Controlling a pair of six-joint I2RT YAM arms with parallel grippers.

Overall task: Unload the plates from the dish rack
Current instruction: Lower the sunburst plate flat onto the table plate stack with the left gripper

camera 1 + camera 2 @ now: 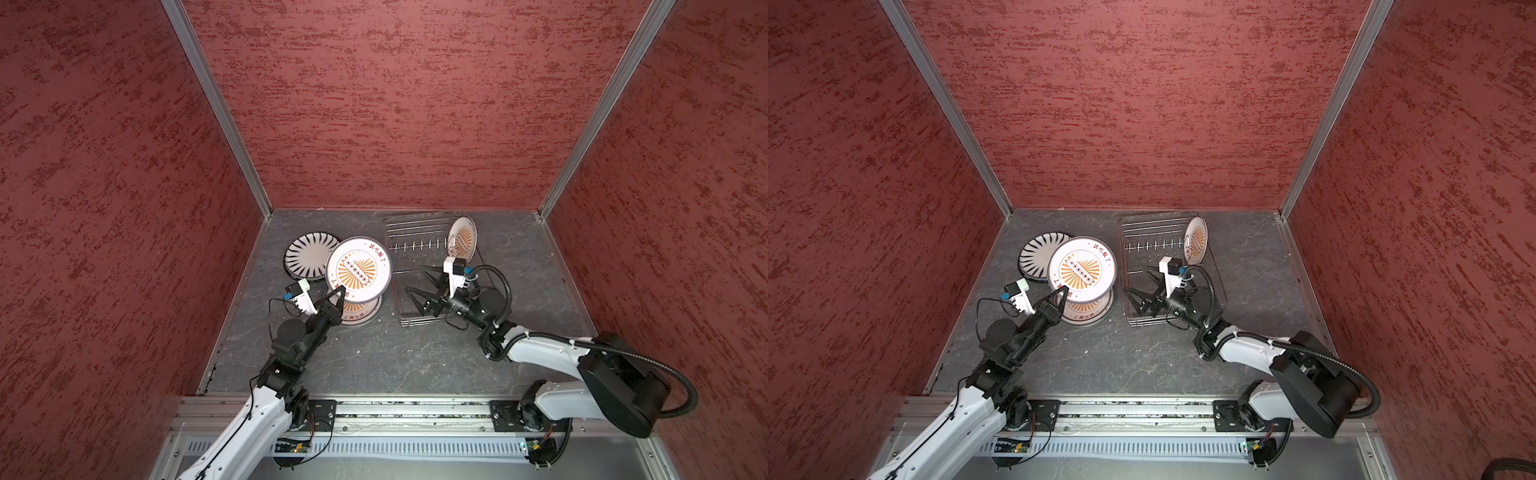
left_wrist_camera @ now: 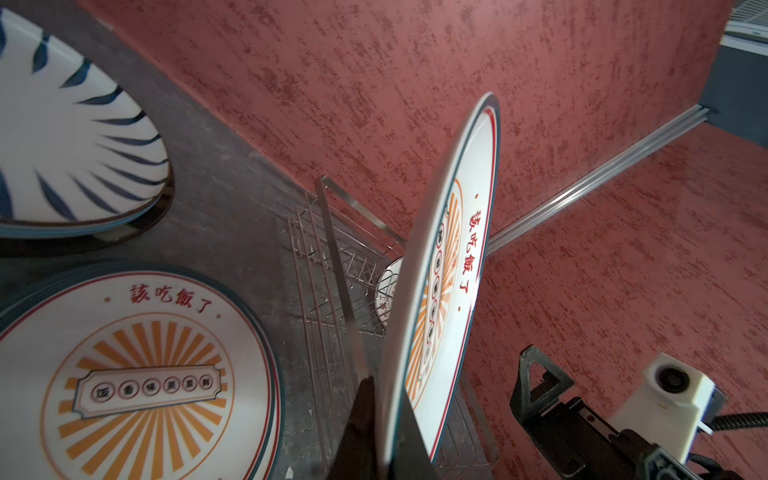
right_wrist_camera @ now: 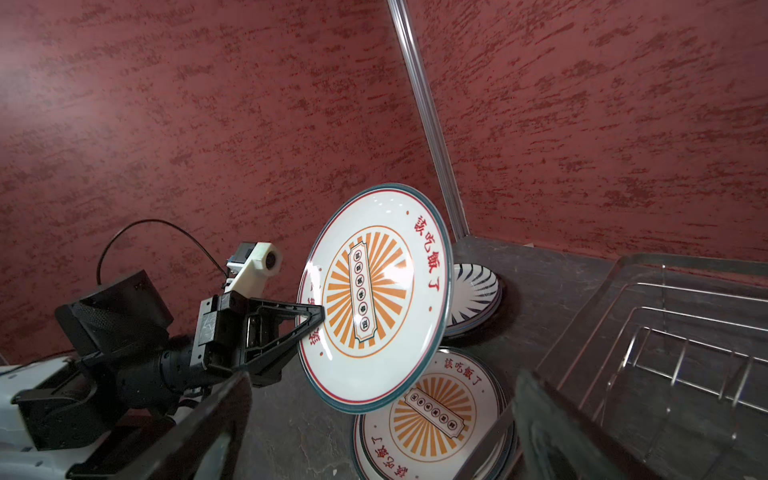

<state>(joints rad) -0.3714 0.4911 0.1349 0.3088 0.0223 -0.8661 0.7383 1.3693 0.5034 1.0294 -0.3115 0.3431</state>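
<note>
My left jaws clench the rim of the sunburst plate [image 1: 358,269]; it extends ahead of them, face tilted toward my right jaws, open above the dish rack [image 1: 409,226].

dish rack [image 1: 415,246]: stood on the table [image 1: 395,357], right of centre, close to the back wall [image 1: 395,124].
rack plate [image 1: 462,240]: leaned on edge in the rack's far right end.
far stack [image 1: 305,254]: lay flat on the table, left of the rack, toward the back.
near stack [image 1: 361,313]: lay flat in front of the far stack, just left of the rack's near end.
held plate [image 1: 358,269]: hung tilted above the near stack, between far stack and rack, near rim caught in the left gripper [image 1: 338,293].
right gripper [image 1: 414,279]: hovered over the rack's near half, right of the held plate, apart from it.
</note>
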